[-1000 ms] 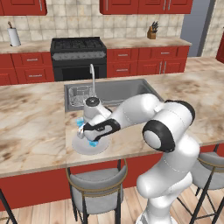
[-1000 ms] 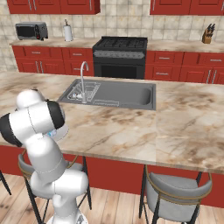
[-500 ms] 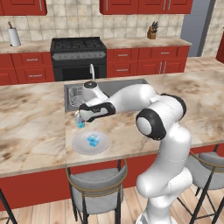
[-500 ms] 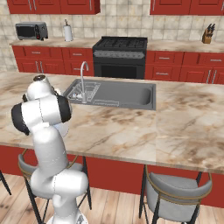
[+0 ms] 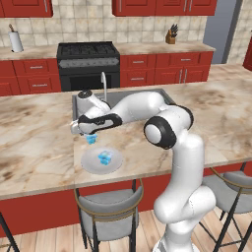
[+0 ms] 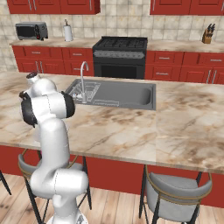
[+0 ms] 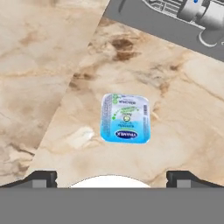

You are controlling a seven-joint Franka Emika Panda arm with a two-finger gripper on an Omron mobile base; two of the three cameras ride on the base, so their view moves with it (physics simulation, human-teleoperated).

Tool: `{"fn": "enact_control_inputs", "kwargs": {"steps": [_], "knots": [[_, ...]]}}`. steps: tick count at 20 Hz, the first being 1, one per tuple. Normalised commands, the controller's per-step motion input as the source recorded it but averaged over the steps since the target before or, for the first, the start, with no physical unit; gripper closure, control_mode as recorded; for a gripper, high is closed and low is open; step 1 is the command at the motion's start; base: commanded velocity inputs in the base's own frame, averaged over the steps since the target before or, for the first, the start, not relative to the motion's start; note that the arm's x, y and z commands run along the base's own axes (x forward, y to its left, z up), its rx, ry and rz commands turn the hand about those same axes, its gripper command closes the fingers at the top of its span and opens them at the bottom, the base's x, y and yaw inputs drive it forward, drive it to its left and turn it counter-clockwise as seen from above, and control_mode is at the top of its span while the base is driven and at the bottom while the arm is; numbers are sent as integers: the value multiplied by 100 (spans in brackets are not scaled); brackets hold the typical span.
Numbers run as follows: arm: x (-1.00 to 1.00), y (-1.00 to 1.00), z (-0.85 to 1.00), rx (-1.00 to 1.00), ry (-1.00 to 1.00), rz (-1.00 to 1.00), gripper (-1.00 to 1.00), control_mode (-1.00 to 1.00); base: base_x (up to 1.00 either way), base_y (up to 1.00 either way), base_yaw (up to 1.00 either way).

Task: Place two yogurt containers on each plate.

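A pale grey-white plate (image 5: 87, 164) lies near the front edge of the island counter, with one light blue yogurt container (image 5: 104, 157) on it. A second light blue yogurt container (image 5: 91, 140) sits on the marble just behind the plate. My gripper (image 5: 87, 132) hangs open right above this second cup and holds nothing. In the hand view the cup (image 7: 125, 119) lies label up ahead of the gripper (image 7: 111, 178), with both fingertips (image 7: 42, 177) spread wide apart. The plate's white rim (image 7: 107, 182) shows between them at the bottom.
The sink (image 5: 162, 98) and its faucet (image 5: 104, 84) lie just behind the cup; in the hand view the sink (image 7: 157, 22) is at the top. A stool (image 5: 110, 211) stands below the counter's front edge. Stove (image 5: 88, 61) and red cabinets line the back wall.
The gripper has risen from the plate and moved back toward the sink, stopping over the cup on the counter. One blue cup stays on the plate.
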Motion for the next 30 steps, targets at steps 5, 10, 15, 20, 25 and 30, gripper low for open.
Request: {"fn": "enact_control_inputs", "kwargs": {"steps": [5,10,15,20,25,30], "knots": [[4,-25,-32,23,0,-4,-100,-100,0,0,0],[22,-43,-37,19,0,4,-100,-100,0,0,0],[44,-5,-15,0,0,3,-100,-100,0,0,0],[26,23,0,0,2,0,-100,-100,0,0,0],[9,25,0,-1,5,0,-100,-100,0,0,0],[-8,0,-18,-3,0,7,-100,-100,0,0,0]]}}
